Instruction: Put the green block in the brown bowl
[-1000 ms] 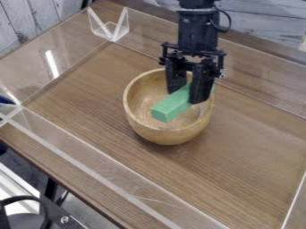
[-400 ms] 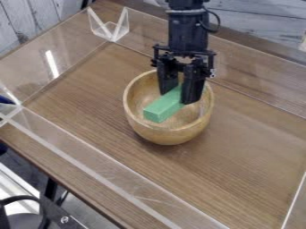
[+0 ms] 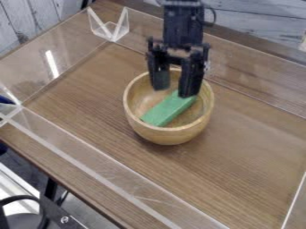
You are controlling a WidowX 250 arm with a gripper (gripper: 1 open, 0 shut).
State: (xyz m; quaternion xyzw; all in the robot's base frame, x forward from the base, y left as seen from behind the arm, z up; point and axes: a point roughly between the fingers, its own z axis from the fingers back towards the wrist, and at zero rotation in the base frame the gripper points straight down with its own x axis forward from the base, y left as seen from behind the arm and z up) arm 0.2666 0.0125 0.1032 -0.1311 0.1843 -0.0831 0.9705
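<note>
The green block lies slanted inside the brown bowl, which sits near the middle of the wooden table. My gripper hangs just above the bowl's far rim, over the block's upper end. Its two black fingers stand wide apart with nothing between them, and the block is free of them.
Clear acrylic walls fence the wooden tabletop on the left and front. A small clear bracket stands at the back left corner. Cables and dark gear show below the table's front left edge.
The gripper held the green block over the bowl, then opened. The block dropped and now rests in the bowl, while the gripper has shifted slightly left and up.
</note>
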